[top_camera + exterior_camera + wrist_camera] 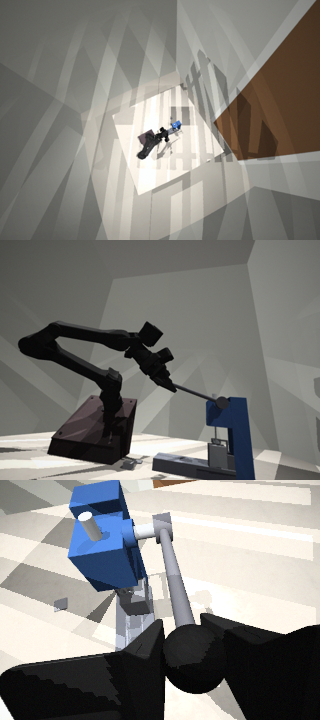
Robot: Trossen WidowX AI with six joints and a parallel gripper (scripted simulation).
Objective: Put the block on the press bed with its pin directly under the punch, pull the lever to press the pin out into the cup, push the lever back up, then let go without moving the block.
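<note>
1. The pincer [169, 132] [175, 390] [181, 622] was closed on the black knob [195, 658] of the lever [193, 391] [177, 582].
2. The lever sloped upward from the side of the blue press [176, 125] [240, 420] [100, 545].
3. The grey block [217, 455] [137, 606] stood upright on the bed [178, 462], below the press's overhanging head.
4. Pin alignment under the punch [215, 432] could not be determined.

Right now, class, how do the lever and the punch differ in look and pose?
The long grey lever slants up from its pivot, whereas the thin metal punch rod stands upright. The lever's black ball end is gripped in the black claw; the punch rod is untouched by it. Both belong to the blue press.
</note>
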